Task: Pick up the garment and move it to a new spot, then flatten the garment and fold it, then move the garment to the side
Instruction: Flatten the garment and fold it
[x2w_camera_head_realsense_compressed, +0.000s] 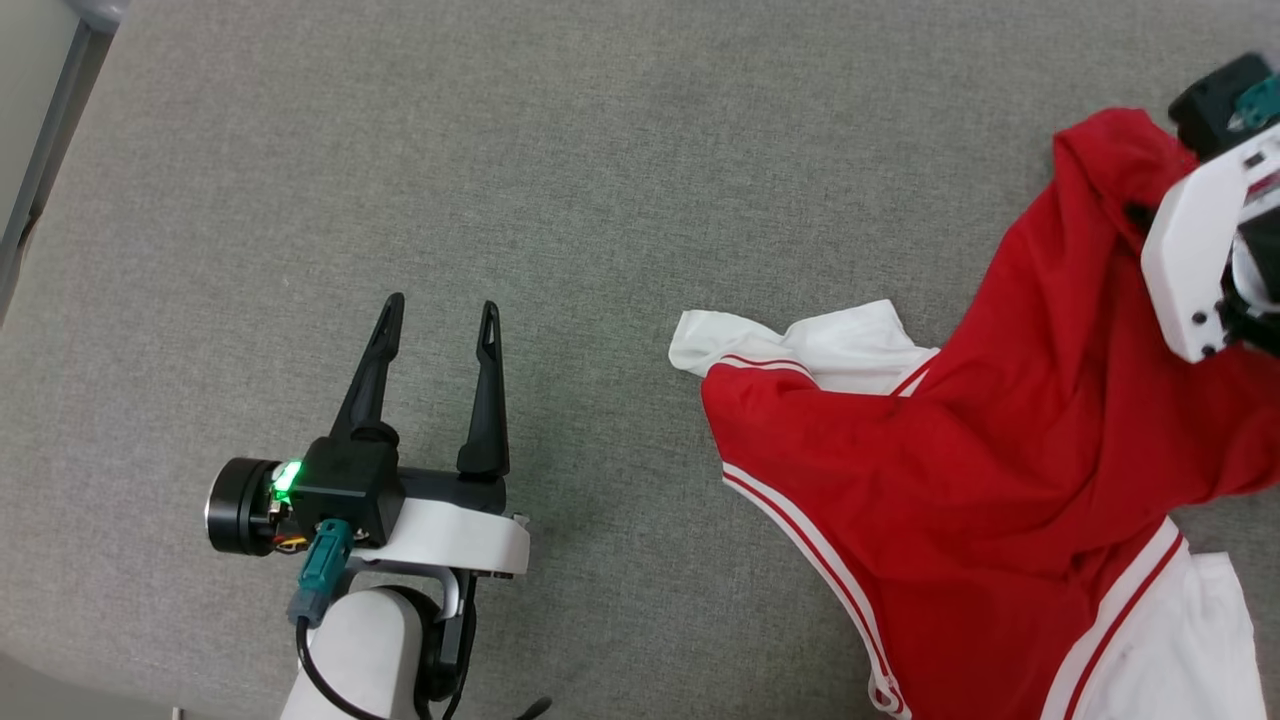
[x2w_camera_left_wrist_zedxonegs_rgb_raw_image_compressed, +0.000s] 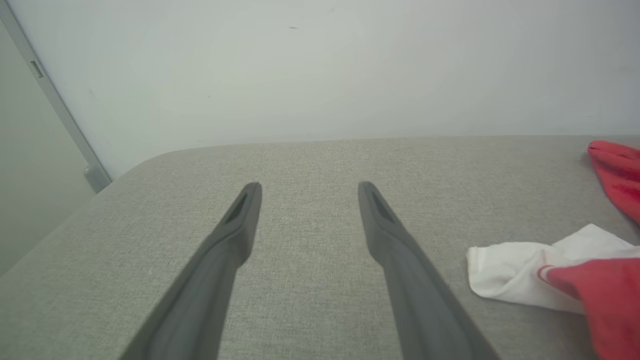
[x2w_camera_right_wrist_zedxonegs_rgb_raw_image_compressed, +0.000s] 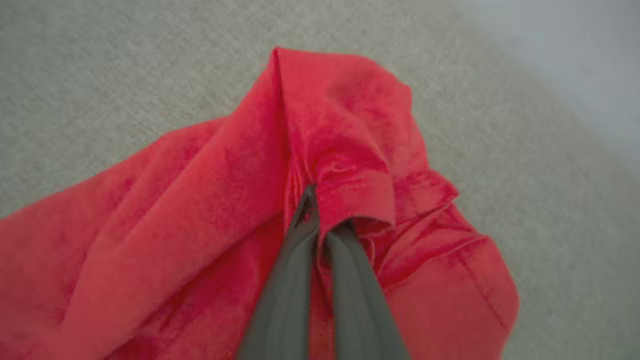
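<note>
Right claw (x2w_camera_right_wrist_zedxonegs_rgb_raw_image_compressed: 322, 225) clamps garment (x2w_camera_head_realsense_compressed: 1000, 450) hem — long axis diagonal, hem end farthest.

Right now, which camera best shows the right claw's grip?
Right wrist view: the right claw pinches a fold of the garment. Head view shows its white housing above the garment; left wrist view, the garment's edge.

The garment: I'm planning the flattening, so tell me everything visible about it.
The garment is a red, knit-looking shirt with white sleeves and red-and-white striped trim. It lies crumpled on the grey cloth surface at the robot's right, one white sleeve pointing left. The right gripper is shut on a red fold at its far end.
</note>
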